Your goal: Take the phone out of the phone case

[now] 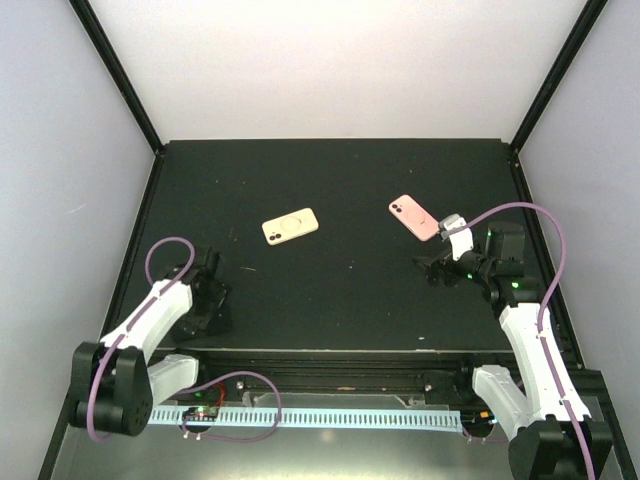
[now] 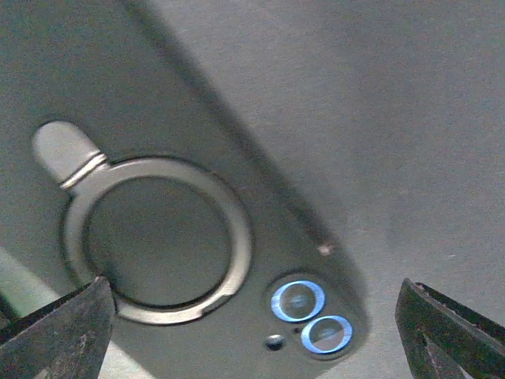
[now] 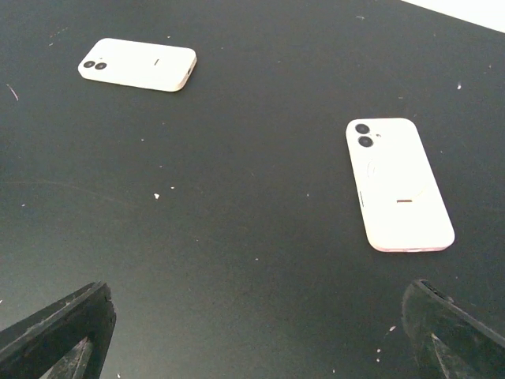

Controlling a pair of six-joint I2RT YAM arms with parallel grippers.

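Interior of phone case (image 1: pixel 290 226) hidden, ring side up. Three cased phones: one dark, one cream-yellow, one pink. Spread wide: left gripper (image 2: pixel 252 332), right gripper (image 3: pixel 256 335).

Flat cream-yellow plastic phone case (image 1: pixel 290 226) bore a paler ring marking. Slim pink rectangular phone (image 1: pixel 413 217) bore a ring marking, with two dark lenses. Matte black desk (image 1: pixel 340 290) carried scattered white specks. White-shelled right arm (image 1: pixel 530 340) had black joints.
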